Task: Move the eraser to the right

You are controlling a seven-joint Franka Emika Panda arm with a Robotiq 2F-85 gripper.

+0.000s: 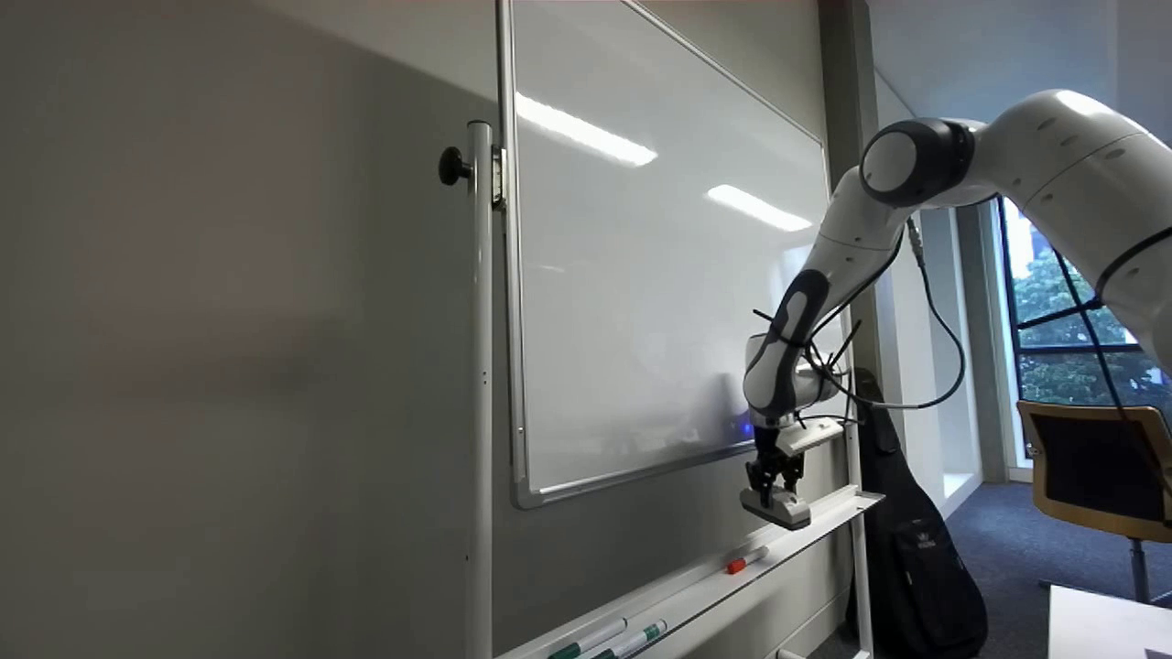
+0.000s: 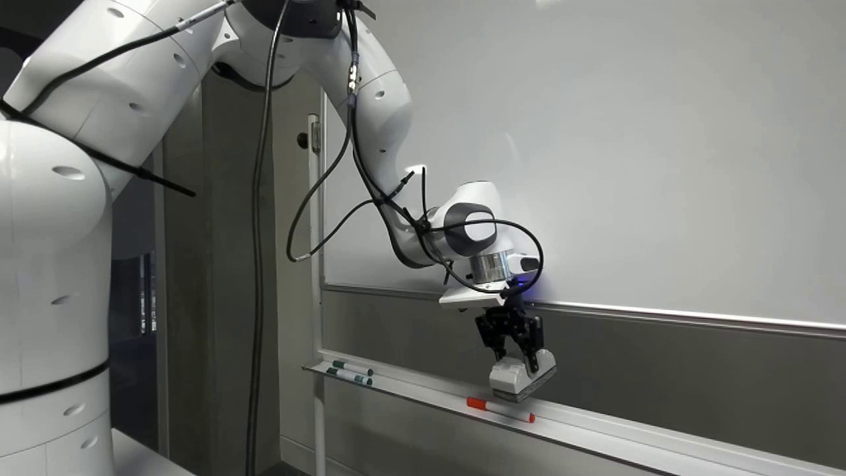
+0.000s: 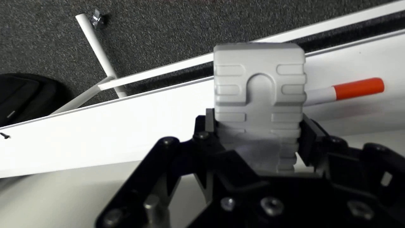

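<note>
Grey eraser [image 3: 259,85] in claw [image 3: 257,126], ext. view: chair [image 1: 1094,467]

Whiteboard [image 1: 645,302], glossy, two bright streaks of glare [image 1: 588,132] across it; pale upright post [image 1: 480,384] at its edge, black knob [image 1: 451,166] near the post's top. Below the whiteboard: long narrow white counter [image 2: 423,391]. Lying on it in both exterior views, a red-capped marker [image 2: 502,410]; well apart from that, two green-capped markers [image 2: 349,377] close together, roughly parallel. Black guitar bag [image 1: 918,563] tilted beyond the counter's end (pale logo [image 1: 924,540] on it, too small to read). Tan and black chair [image 1: 1088,471] in front of a window [image 1: 1053,350]; trees [image 1: 1044,288] outside. Dark speckled carpet [image 3: 177,28] in the wrist view.
</note>
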